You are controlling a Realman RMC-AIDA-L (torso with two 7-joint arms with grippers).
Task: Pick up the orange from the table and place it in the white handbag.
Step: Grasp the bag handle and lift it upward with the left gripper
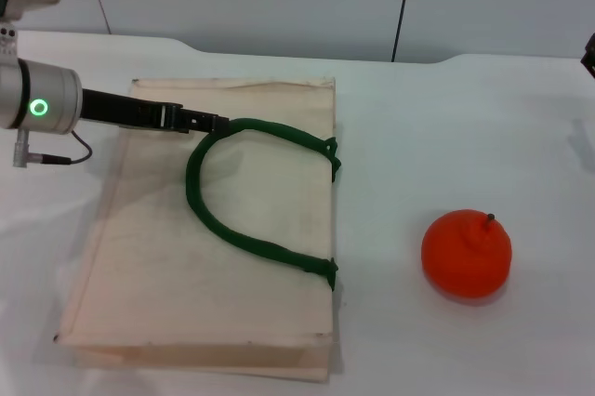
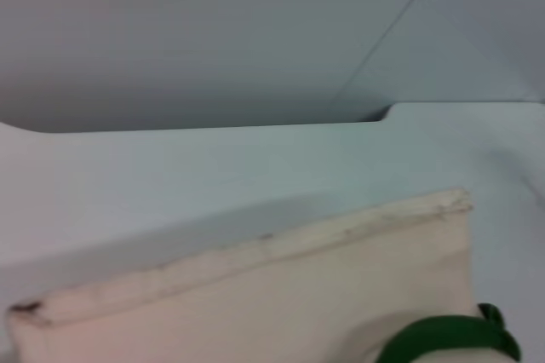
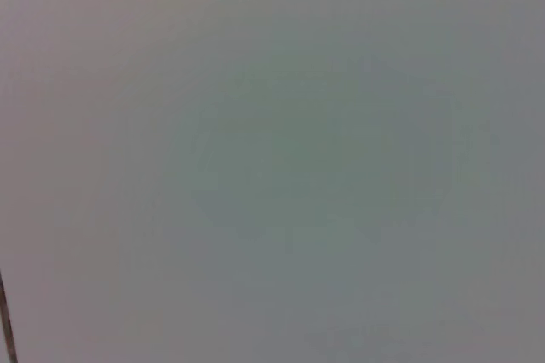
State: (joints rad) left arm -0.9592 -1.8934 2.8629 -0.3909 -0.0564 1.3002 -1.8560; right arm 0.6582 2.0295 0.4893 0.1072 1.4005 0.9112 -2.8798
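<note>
Orange [image 1: 466, 254] sits untouched on the table [image 1: 446, 117], well apart from the flat white handbag [image 1: 204, 303] — nothing placed yet. Left gripper [image 1: 212, 122] is open at the green handle [image 1: 232, 229]; right gripper's jaws — cannot tell.

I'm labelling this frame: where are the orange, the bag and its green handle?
orange [image 1: 465, 255]: head view, middle of the fruit.
bag [image 1: 167, 266]: head view, bare fabric.
handle [image 1: 244, 239]: head view, lower run of the rope.
</note>
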